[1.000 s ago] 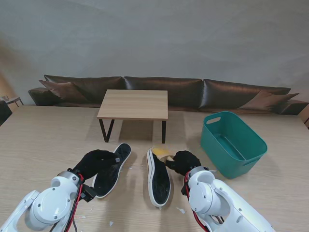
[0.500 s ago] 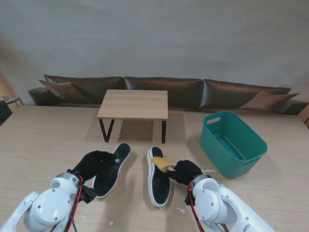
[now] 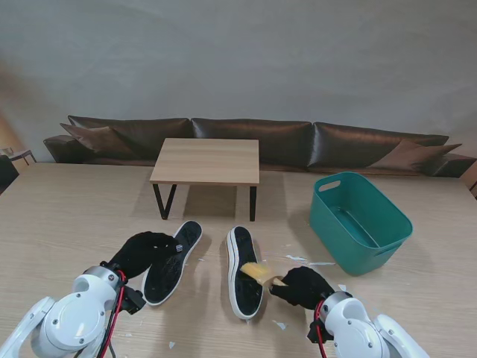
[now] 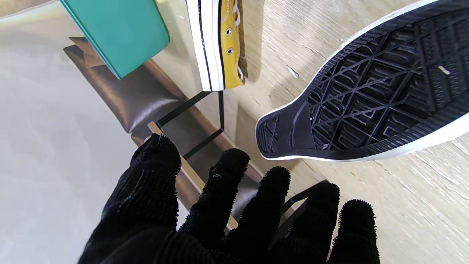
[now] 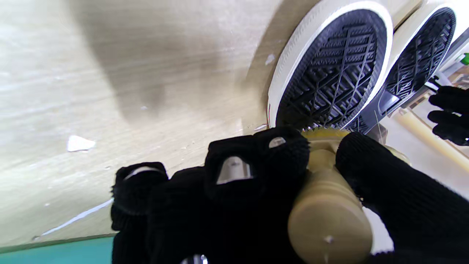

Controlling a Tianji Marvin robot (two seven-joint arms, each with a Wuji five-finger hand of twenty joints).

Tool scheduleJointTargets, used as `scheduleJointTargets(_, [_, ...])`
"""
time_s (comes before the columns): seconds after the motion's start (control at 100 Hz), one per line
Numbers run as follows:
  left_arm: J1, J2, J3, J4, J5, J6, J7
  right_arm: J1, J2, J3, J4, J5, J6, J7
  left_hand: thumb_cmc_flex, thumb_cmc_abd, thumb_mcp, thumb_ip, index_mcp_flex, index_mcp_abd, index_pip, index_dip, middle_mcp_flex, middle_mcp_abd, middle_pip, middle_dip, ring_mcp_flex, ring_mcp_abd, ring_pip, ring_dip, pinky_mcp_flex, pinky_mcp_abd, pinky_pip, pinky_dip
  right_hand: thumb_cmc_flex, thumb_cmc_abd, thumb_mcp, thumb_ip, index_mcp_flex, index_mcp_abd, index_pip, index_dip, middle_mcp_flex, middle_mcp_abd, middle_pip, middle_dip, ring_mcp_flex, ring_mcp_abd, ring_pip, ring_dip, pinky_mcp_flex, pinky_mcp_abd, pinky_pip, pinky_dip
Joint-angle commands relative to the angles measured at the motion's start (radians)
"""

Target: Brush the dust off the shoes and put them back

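Two shoes lie sole-up on the table in the stand view: the left shoe [image 3: 175, 257] and the right shoe [image 3: 244, 272], both with black soles and white rims. My right hand [image 3: 302, 286] in a black glove is shut on a yellow brush [image 3: 257, 271], whose bristles rest on the middle of the right shoe's sole [image 5: 329, 66]. The brush handle [image 5: 326, 216] shows in the right wrist view. My left hand [image 3: 140, 252] hovers by the left shoe's outer edge, its fingers [image 4: 220, 198] spread and holding nothing. The left wrist view shows that sole [image 4: 370, 102] and the right shoe's yellow canvas side [image 4: 229, 40].
A teal basket [image 3: 359, 221] stands to the right of the shoes. A small wooden table [image 3: 206, 161] on black legs stands farther from me, with a dark sofa [image 3: 261, 140] behind it. White scraps [image 3: 277, 324] lie on the table top near the right shoe.
My right hand has drawn the brush along the right shoe's sole from its far end toward me. The left hand has barely moved.
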State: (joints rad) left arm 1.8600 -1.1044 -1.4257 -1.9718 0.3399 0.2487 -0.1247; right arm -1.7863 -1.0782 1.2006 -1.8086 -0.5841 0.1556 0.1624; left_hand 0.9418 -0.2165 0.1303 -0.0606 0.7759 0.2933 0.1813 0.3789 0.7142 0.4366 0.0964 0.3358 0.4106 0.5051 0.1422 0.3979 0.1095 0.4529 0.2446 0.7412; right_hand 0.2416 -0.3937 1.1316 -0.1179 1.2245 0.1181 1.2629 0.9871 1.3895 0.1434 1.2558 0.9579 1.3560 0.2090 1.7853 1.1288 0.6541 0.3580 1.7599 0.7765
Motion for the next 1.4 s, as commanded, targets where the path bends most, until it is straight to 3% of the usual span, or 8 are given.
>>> scheduleJointTargets(0.0, [0.006,-0.001,-0.005,-0.009,0.000,-0.007,-0.017,-0.030,0.012,0.010,-0.020,-0.004,-0.011,0.029,0.012,0.020,-0.027,0.035,-0.010,-0.017,-0.005,-0.004,-0.007,-0.012,0.001,-0.007,-0.036,-0.010,-0.023,-0.005,-0.008,-0.029,-0.019,-0.009,0.060,0.051,0.080,0.010,0.135,0.144,0.085,-0.008,0.060,0.078,0.123,0.009,-0.054,-0.069,0.056,-0.006,0.514,-0.001,0.157,0.034])
scheduleJointTargets(0.5, [0.037,-0.002,-0.037,-0.030,0.013,-0.031,-0.013,-0.138,0.033,0.138,-0.081,0.017,-0.134,0.139,0.011,0.021,-0.026,0.035,-0.005,-0.019,-0.003,-0.003,-0.007,-0.012,0.001,-0.007,-0.036,-0.012,-0.023,-0.005,-0.007,-0.029,-0.018,-0.012,0.063,0.055,0.077,0.010,0.135,0.146,0.083,-0.008,0.060,0.078,0.123,0.009,-0.054,-0.068,0.056,-0.007,0.514,0.000,0.157,0.032])
scheduleJointTargets(0.84, [0.050,-0.002,-0.050,-0.038,0.018,-0.039,-0.009,-0.150,0.016,0.151,-0.185,0.020,-0.087,0.076,0.011,0.021,-0.025,0.035,-0.010,-0.019,-0.005,-0.004,-0.008,-0.013,0.001,-0.007,-0.035,-0.012,-0.022,-0.005,-0.008,-0.029,-0.018,-0.013,0.063,0.053,0.078,0.009,0.135,0.147,0.080,-0.009,0.060,0.080,0.121,0.009,-0.054,-0.065,0.056,-0.008,0.513,0.003,0.156,0.031])
scheduleJointTargets(1.1, [0.063,-0.005,-0.060,-0.042,0.020,-0.043,0.002,-0.061,0.000,0.031,-0.223,-0.036,0.012,-0.015,0.011,0.022,-0.025,0.035,-0.007,-0.017,-0.004,-0.004,-0.008,-0.014,0.001,-0.007,-0.034,-0.012,-0.022,-0.005,-0.007,-0.030,-0.017,-0.013,0.060,0.054,0.078,0.008,0.135,0.147,0.080,-0.008,0.060,0.081,0.120,0.008,-0.054,-0.065,0.056,-0.008,0.513,0.006,0.155,0.031])
scheduleJointTargets(1.39, [0.067,-0.009,-0.071,-0.035,0.004,-0.041,0.011,0.128,-0.017,-0.198,-0.117,-0.082,0.126,-0.094,0.012,0.021,-0.024,0.035,-0.008,-0.016,-0.004,-0.004,-0.008,-0.010,0.001,-0.007,-0.035,-0.013,-0.022,-0.005,-0.008,-0.029,-0.017,-0.013,0.052,0.059,0.076,0.007,0.133,0.140,0.076,-0.008,0.060,0.079,0.117,0.008,-0.054,-0.068,0.053,-0.013,0.513,0.006,0.153,0.031])
